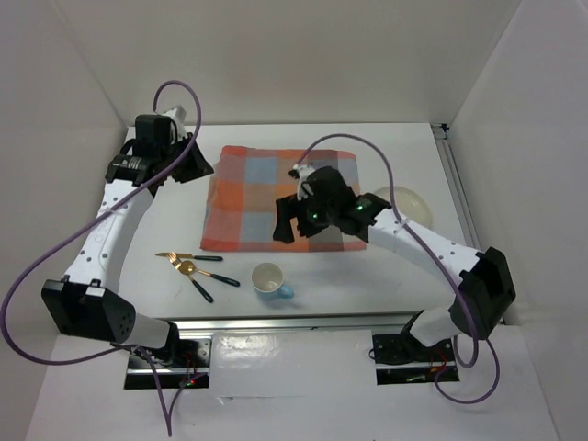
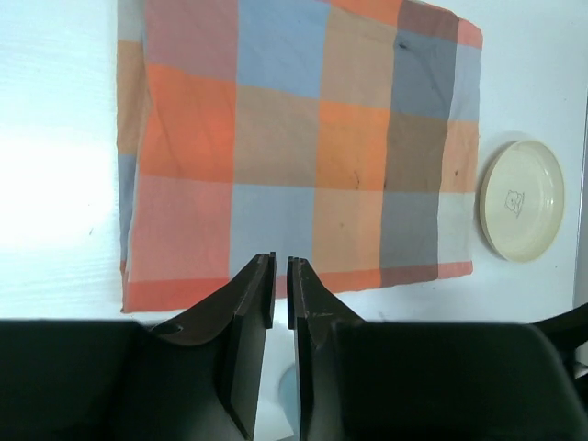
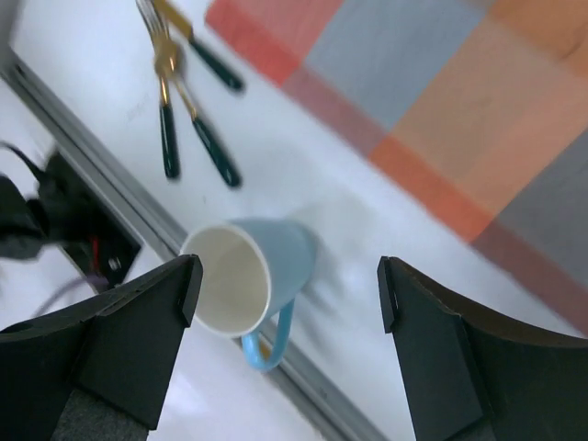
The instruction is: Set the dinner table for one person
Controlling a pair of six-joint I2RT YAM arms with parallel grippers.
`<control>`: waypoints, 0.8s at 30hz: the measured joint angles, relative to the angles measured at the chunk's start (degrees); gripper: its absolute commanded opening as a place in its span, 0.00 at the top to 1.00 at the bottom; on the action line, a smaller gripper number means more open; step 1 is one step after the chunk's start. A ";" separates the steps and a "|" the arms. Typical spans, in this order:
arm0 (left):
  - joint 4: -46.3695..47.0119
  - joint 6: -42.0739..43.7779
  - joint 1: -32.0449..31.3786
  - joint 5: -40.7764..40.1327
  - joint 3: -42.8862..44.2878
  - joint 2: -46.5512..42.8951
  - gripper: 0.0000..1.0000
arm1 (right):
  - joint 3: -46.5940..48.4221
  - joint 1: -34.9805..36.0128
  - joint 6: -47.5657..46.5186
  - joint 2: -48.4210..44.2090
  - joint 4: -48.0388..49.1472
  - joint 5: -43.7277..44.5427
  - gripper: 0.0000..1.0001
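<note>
Cloth point(image 1: 266, 188), checked orange and blue, lies flat on the white desk point(image 1: 170, 225) in the top view. The desk spreads out beyond the cloth on every side, and a metal rail point(image 1: 294, 323) runs along the edge nearest the arm bases. The left claw point(image 1: 195, 165) hangs just off the cloth's left edge. The right claw point(image 1: 296, 220) hangs over the cloth's near right part. A cream plate point(image 1: 411, 204) sits on the desk to the right of the cloth, partly behind the right arm. A light blue cup point(image 1: 269, 278) with a white inside stands just beyond the cloth's near edge. Gold cutlery point(image 1: 191, 266) with dark handles lies off the cloth's near left corner.

In the left wrist view, the left claw point(image 2: 280, 262) points at the cloth point(image 2: 294, 147). Its fingers are only a narrow slit apart and nothing is between them. The plate point(image 2: 522, 200) lies beside the cloth, apart from it, on the bare desk point(image 2: 55, 184).

In the right wrist view, the right claw point(image 3: 289, 276) is spread wide and empty. The cup point(image 3: 243, 280) shows between its fingers, its mouth turned towards the camera. The cup lies near the middle of the cloth's near edge. The cutlery point(image 3: 184, 92) lies close to the cloth's corner, on the desk point(image 3: 303, 156) next to the rail point(image 3: 92, 161).
</note>
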 measured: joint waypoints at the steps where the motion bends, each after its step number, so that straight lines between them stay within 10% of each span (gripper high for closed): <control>1: -0.15 -0.04 0.04 -0.13 -0.72 -1.18 0.71 | -0.83 2.62 0.07 -0.11 -0.44 0.39 0.10; 11: -1.29 -1.18 0.04 -0.66 -3.82 -2.36 0.76 | -3.39 15.89 1.70 6.86 -2.25 6.21 0.23; 14: -1.33 -1.20 0.04 -0.66 -3.82 -2.36 0.77 | -3.39 17.88 2.34 10.84 -2.25 8.85 0.43; 18: -1.38 -1.16 0.50 -0.70 -3.82 -2.36 0.78 | -2.95 18.43 2.49 13.68 -2.93 12.66 0.96; 24: -1.75 -1.11 0.72 -0.83 -3.98 -2.45 0.84 | 3.21 16.55 2.84 13.81 -9.94 18.51 1.00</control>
